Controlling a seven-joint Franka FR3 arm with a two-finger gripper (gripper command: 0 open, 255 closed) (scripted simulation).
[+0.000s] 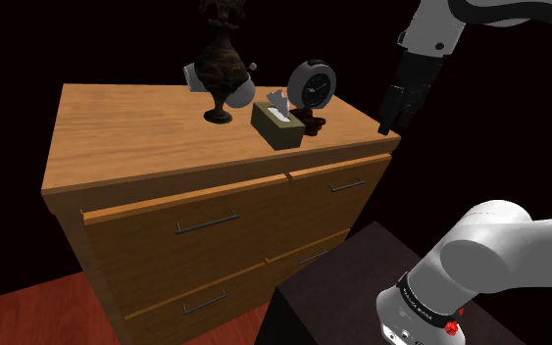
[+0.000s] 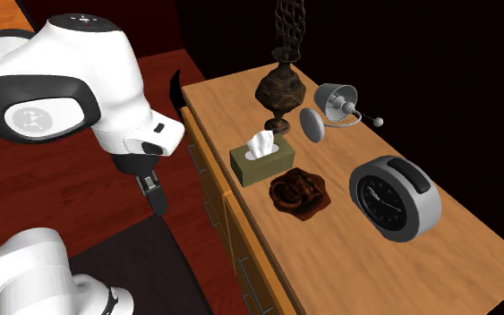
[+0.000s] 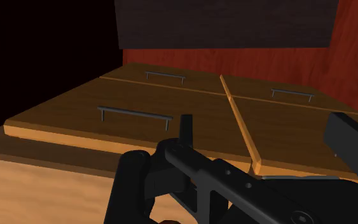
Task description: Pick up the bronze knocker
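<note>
1. Closest to me, the white arm (image 1: 499,260) rises from its dark box stand (image 1: 337,289), which sits on a red wooden floor (image 1: 28,314).
2. Just past it stands a light wooden chest of drawers (image 1: 126,127), its drawer fronts carrying thin grey bar handles (image 1: 207,223).
3. The black two-finger gripper (image 1: 388,122) hangs in the air off the chest's front edge, beside the corner at the shoulder view's right. In the wrist view it looks down over the drawer fronts.
4. Its fingers (image 3: 185,130) stand wide apart, released, with nothing between them.
5. On the chest top, near that front edge, sits an olive-green tissue box (image 1: 278,125) with a white tissue poking out.
6. The dark reddish-brown knocker (image 2: 299,192) lies flat just beside the box, between it and a round grey alarm clock with a black face (image 2: 393,199). It is apart from the gripper.
7. Further back a tall, dark ornate vase (image 1: 220,73) stands upright, and near it a grey bell-shaped metal piece (image 2: 335,103) lies on its side.
8. Behind the chest is a black area.
</note>
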